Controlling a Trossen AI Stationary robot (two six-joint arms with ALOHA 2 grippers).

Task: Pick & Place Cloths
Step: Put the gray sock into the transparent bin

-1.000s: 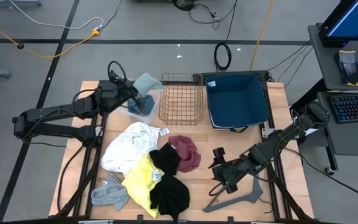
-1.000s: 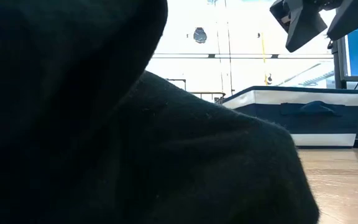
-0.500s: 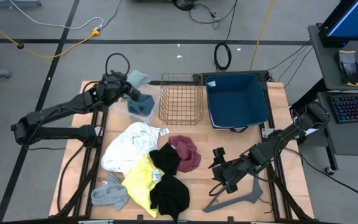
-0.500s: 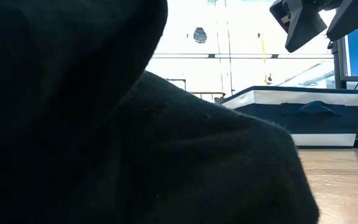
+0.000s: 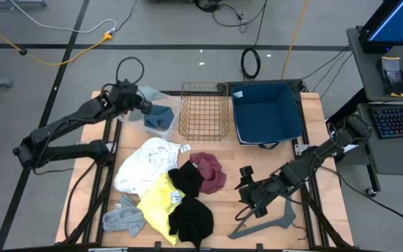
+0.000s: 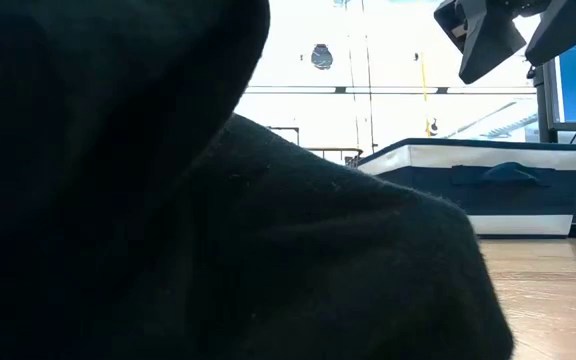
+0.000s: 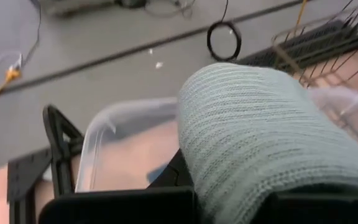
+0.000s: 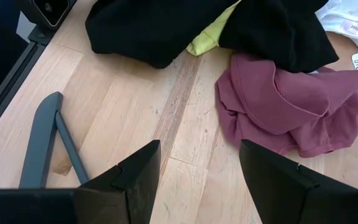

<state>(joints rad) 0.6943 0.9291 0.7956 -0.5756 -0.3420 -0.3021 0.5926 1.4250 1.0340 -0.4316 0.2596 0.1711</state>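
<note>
- Compared with a second ago, the left gripper (image 5: 147, 106) has drawn back toward the far left corner of the table (image 5: 313, 217), and the teal-blue cloth (image 5: 157, 112) it carries now hangs lower over the clear plastic bin (image 5: 161, 124), instead of being lifted higher beside the wire basket (image 5: 203, 110).
- The left arm reaches from the table's left edge toward the far left corner, bent at the elbow. Its jaws are clamped together on the teal-blue cloth, whose ribbed knit fills the left wrist view (image 7: 266, 149) above the bin's rim (image 7: 104, 130).
- The right arm has not moved. It stretches from the right edge toward the near middle, with the right gripper (image 5: 245, 187) hovering low above bare wood, jaws apart and holding nothing.
- The grey hanger (image 5: 268, 222) lies just beside the right gripper, on the near side.
- The remaining cloths lie in a heap at the near left: white (image 5: 142, 164), yellow (image 5: 158, 203), two black (image 5: 191, 218), maroon (image 5: 212, 171) and grey (image 5: 123, 218).
- The navy bin (image 5: 266, 112) stands at the far right, touching the wire basket.
</note>
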